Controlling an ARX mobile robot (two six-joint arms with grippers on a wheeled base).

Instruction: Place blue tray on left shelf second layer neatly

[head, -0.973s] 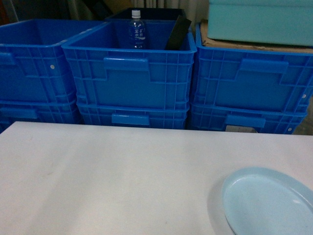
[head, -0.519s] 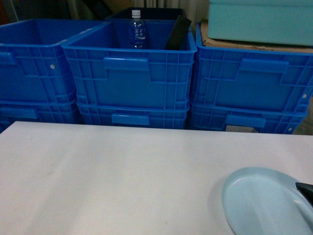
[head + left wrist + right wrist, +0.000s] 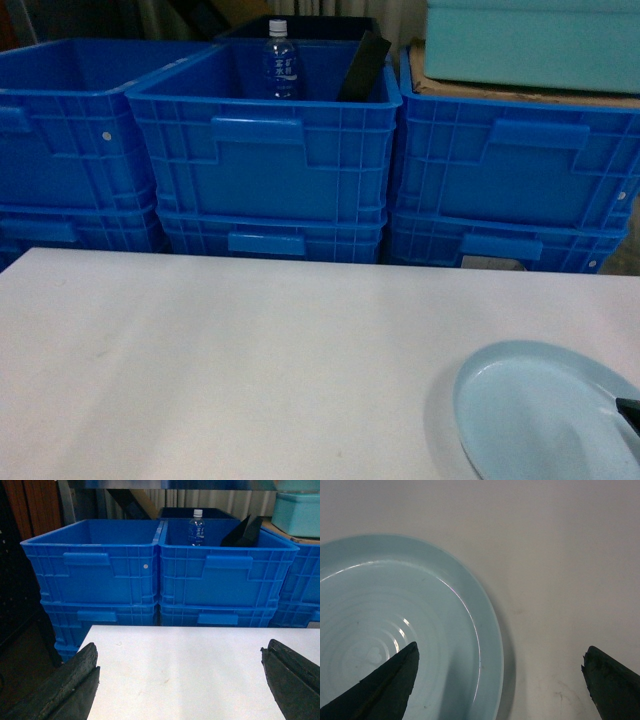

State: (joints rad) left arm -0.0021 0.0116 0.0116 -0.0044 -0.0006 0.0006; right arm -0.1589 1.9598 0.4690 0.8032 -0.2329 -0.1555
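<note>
- Right gripper (image 3: 500, 680) wide open, one finger over the blue tray (image 3: 395, 630), the other over the white table (image 3: 560, 555), rim in between.
- Could push the smooth tray away instead of pinching.
- Left gripper (image 3: 180, 680) wide open, holding nothing.
- No shelf in sight.

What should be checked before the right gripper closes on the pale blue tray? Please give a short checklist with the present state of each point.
1. Right gripper open: ok, the jaws stand wide apart.
2. Rim of the blue tray between the jaws: ok, one finger is over the tray, the other over the white table.
3. Fingers low enough to catch the rim: cannot tell.
4. Tray lying flat and unobstructed on the table: ok.
5. Left gripper open and holding nothing: ok.
6. Left shelf second layer in view and free: cannot tell, only blue crates show behind the table.
</note>
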